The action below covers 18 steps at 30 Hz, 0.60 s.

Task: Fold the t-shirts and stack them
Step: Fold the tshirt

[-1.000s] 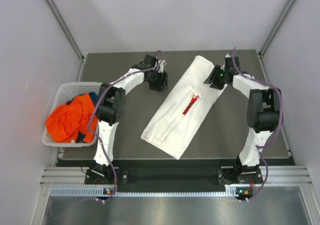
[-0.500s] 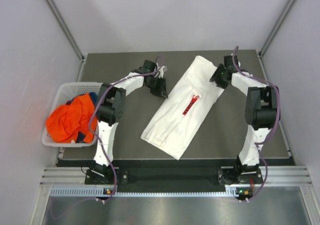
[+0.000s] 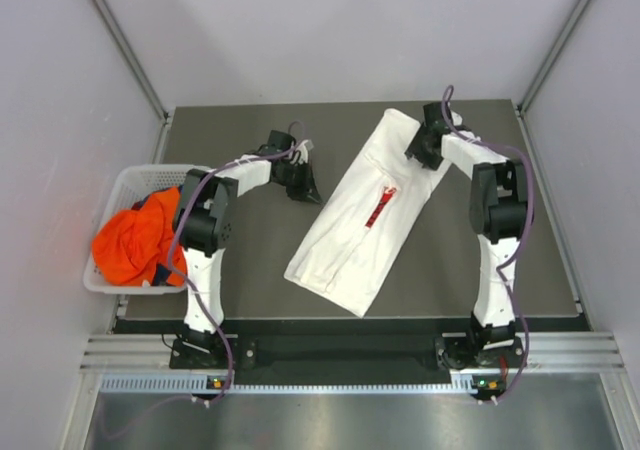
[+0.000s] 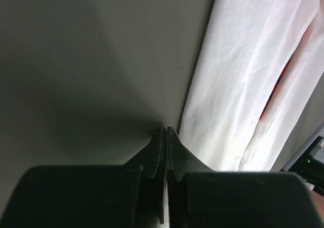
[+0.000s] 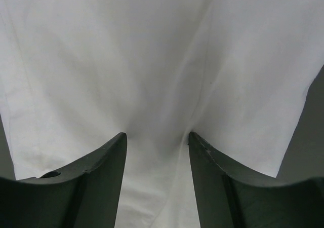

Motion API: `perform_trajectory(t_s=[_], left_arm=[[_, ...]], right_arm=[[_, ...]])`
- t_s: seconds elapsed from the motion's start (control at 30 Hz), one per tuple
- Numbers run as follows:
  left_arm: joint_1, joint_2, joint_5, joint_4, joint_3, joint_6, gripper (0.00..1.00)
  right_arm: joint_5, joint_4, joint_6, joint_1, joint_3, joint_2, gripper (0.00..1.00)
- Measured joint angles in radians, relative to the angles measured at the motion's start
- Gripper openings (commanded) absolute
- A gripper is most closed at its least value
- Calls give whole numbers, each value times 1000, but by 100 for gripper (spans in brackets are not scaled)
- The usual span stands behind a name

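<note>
Seen from above, the white cotton t-shirt with a red chest print [image 3: 350, 232], folded into a long strip, lies diagonally on the dark table [image 3: 250, 260], while the bright orange tee [image 3: 135, 245] and dark blue tee [image 3: 157, 199] wait in the white plastic lattice basket [image 3: 128, 175]. The left wrist view shows the left gripper [image 4: 166, 133] pinched shut on nothing, just beside the strip's edge. The right wrist view shows the right gripper [image 5: 157, 137] half-spread astride puckered cloth, apparently to seize the far end for folding.

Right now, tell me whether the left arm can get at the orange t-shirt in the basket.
Probably yes. The orange t-shirt lies uncovered on top in the basket, beside the left arm's elbow. The left gripper is shut and empty, though the arm would have to fold back sharply.
</note>
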<state>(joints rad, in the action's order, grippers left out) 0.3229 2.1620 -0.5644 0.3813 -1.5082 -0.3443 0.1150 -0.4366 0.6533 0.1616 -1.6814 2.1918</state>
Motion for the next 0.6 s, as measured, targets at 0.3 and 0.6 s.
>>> perform_trajectory(t_s=[0.3, 0.6], left_arm=[[-61, -95, 34, -58, 156, -115, 0], [-73, -272, 106, 2, 357, -139, 37]], right_arm=[[-80, 4, -75, 15, -204, 136, 53], [-164, 32, -163, 28, -298, 199, 56]])
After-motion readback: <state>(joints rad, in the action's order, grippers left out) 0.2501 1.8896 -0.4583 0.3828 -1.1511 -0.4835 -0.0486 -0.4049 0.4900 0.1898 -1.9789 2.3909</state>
